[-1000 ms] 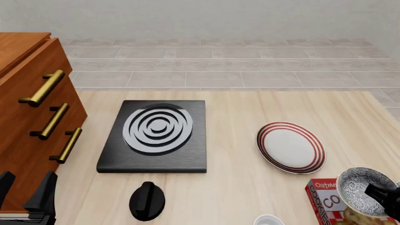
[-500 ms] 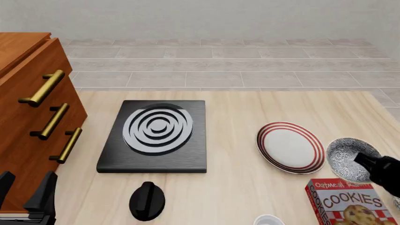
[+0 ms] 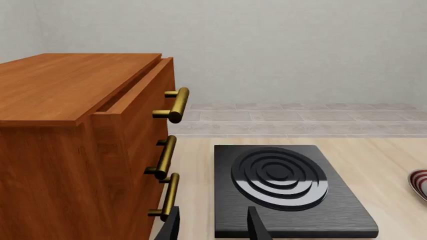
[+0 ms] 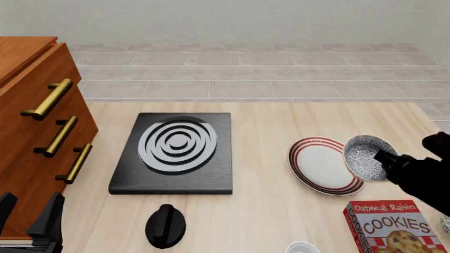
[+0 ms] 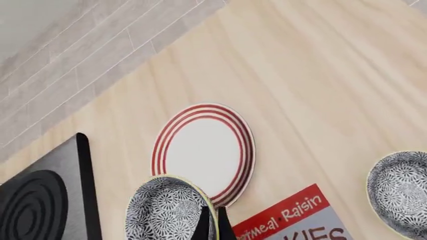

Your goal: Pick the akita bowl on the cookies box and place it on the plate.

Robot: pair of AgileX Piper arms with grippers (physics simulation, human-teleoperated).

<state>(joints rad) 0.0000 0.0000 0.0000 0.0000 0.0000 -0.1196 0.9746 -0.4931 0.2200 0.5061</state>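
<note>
The akita bowl (image 4: 363,156), speckled black and white, hangs tilted just above the right edge of the plate (image 4: 318,164). My right gripper (image 4: 380,157) is shut on the bowl's rim. In the right wrist view the fingers (image 5: 203,223) pinch the rim of the akita bowl (image 5: 163,212) beside the red-ringed plate (image 5: 200,155). The red cookies box (image 4: 392,227) lies nearer, at the front right, with nothing on it; its corner (image 5: 293,220) shows below the plate. My left gripper (image 4: 28,215) rests open at the front left, holding nothing.
A wooden drawer cabinet (image 4: 31,137) with brass handles fills the left. A black slab with white spiral rings (image 4: 176,152) lies mid-table, a black knob (image 4: 166,225) before it. A white round rim (image 4: 302,247) sits at the front edge. A second speckled bowl (image 5: 400,192) lies right of the box.
The right gripper lifted the bowl off the cookies box and carried it away and leftward to the plate's right edge. The left arm stayed still.
</note>
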